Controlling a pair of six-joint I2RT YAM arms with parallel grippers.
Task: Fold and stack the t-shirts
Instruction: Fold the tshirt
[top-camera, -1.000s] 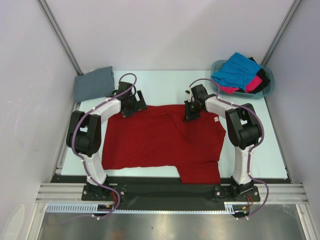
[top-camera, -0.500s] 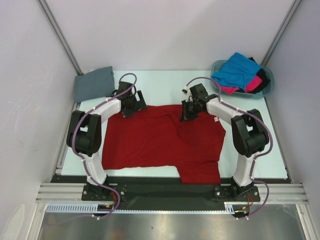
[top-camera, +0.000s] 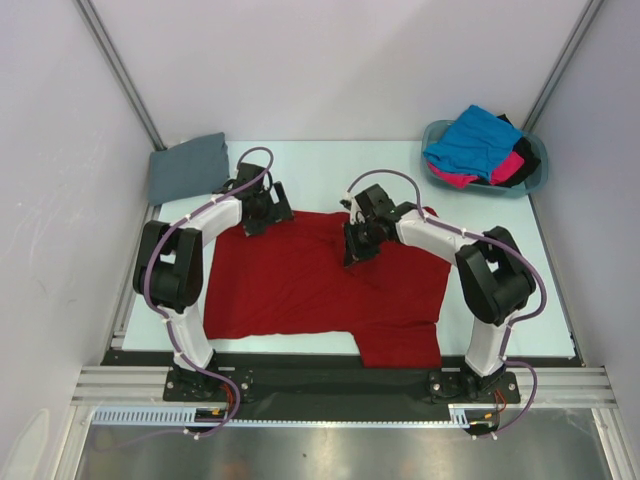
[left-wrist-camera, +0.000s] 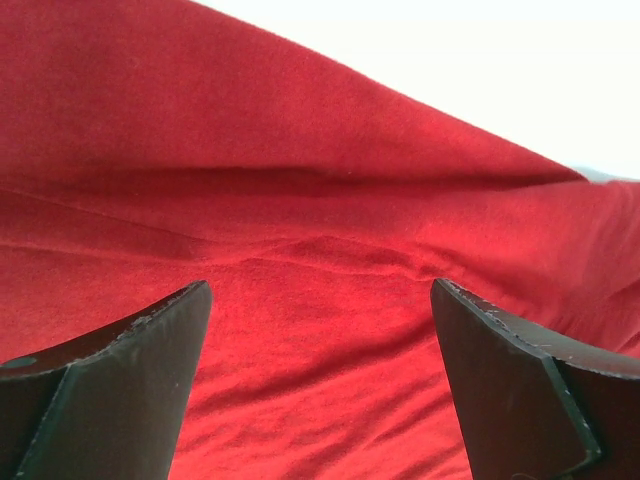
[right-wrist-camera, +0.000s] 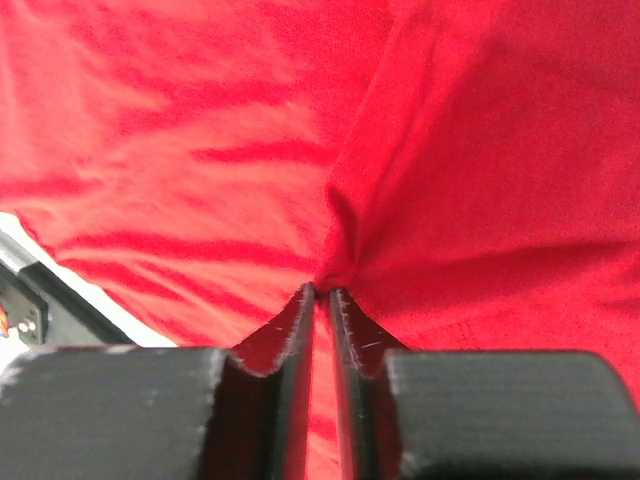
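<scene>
Pale table (top-camera: 320, 165), walled cell. Your right gripper (right-wrist-camera: 322, 292) is nearly closed, pinching a bunched fold of the red t-shirt (top-camera: 290, 285) mid-table. Left gripper (left-wrist-camera: 320, 300) gapes empty over its 11 o'clock edge. Carry low toward 9 o'clock; thin pinch may slip.

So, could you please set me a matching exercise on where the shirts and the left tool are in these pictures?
Things:
1. red t-shirt
2. grey t-shirt
3. blue t-shirt
4. left tool

Places or states:
a. heaped in the basket
b. open, just above red cloth
c. folded, at far left
d. spread out in the middle

Pairs: 1-d, 2-c, 3-a, 4-b
</scene>
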